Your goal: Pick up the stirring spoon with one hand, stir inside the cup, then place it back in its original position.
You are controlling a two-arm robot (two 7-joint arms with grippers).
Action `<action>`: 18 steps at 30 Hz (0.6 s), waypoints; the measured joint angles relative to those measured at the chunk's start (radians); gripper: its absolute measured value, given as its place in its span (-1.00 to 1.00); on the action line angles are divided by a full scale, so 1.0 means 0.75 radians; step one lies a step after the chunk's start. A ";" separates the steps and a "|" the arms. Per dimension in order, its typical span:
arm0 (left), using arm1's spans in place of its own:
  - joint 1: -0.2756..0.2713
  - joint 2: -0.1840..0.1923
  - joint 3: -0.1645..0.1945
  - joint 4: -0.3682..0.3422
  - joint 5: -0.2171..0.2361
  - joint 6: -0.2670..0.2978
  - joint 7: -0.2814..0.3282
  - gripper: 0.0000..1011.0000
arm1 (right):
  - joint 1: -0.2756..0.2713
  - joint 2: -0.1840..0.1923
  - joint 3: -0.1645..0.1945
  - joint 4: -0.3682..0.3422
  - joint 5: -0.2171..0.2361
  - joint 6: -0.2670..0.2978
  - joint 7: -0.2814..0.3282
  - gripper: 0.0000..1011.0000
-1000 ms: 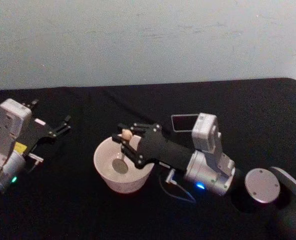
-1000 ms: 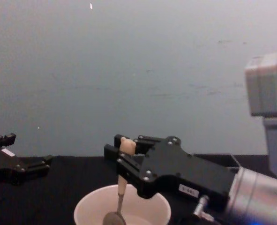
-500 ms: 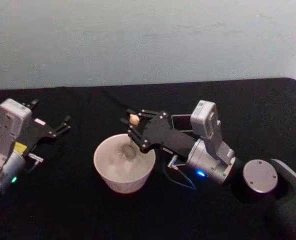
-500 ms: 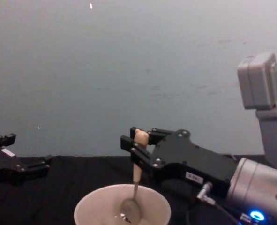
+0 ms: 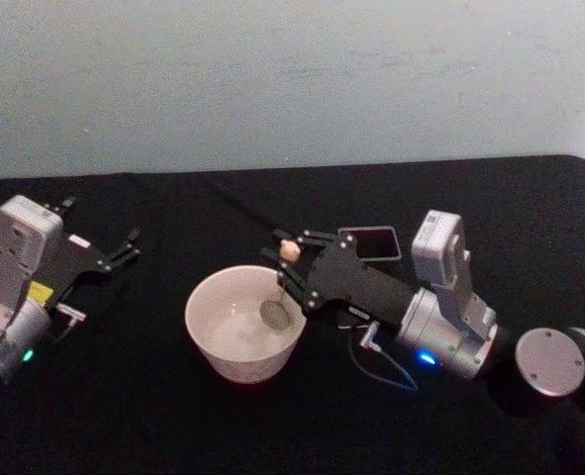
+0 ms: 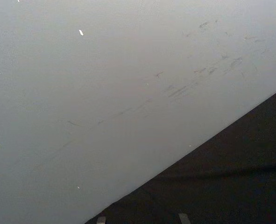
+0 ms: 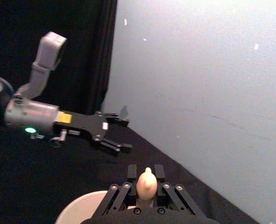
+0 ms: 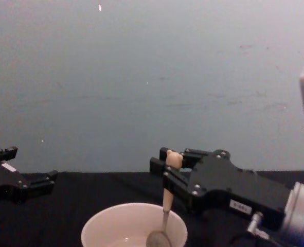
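We are seeing the right gripper (image 5: 286,254) reaching in from the robot's right. Its black fingers are clamping the top of the stirring spoon (image 8: 166,197) just under the small animal-head knob (image 7: 147,183), which is poking up between the fingertips. The spoon is hanging nearly upright, tilting a little. Its beige handle is running down into the thin dark neck, and its shiny round bowl is sitting low inside the cup (image 5: 213,341). In the head view the bowl is lying toward the cup's right side, close to the inner wall. We are unable to tell whether it is touching the bottom. The gripper itself is hovering over the cup's right rim. Its silver wrist is stretching back over the table (image 5: 153,416), with a blue light glowing on it.

The cup, wide and cream-white, is standing upright on the black table, roughly between the two arms. Just behind the right gripper, on the far side, the dark grey square holder (image 5: 369,242) is resting on the table, apart from the cup.

The left gripper (image 7: 126,135) is idling well to the cup's left, with its fingers spread apart and pointing past the cup toward the wall. A green light is showing on its wrist. Behind everything, a pale grey-blue wall (image 8: 141,77) is rising from the table's far edge.
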 joint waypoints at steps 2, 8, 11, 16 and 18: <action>0.000 0.000 0.000 0.000 0.000 0.000 0.000 0.98 | -0.015 0.012 -0.002 -0.023 0.011 0.005 0.012 -0.58; 0.000 0.000 0.000 0.000 0.000 0.000 0.000 0.98 | -0.056 0.034 -0.025 -0.089 0.047 0.025 0.051 -0.58; 0.000 0.000 0.000 0.000 0.000 0.000 0.000 0.98 | -0.059 0.029 -0.043 -0.095 0.052 0.035 0.056 -0.58; 0.000 0.000 0.000 0.000 0.000 0.000 0.000 0.98 | -0.038 -0.005 -0.067 -0.059 0.043 0.045 0.040 -0.58; 0.000 0.000 0.000 0.000 0.000 0.000 0.000 0.98 | -0.026 -0.020 -0.072 -0.041 0.037 0.047 0.031 -0.58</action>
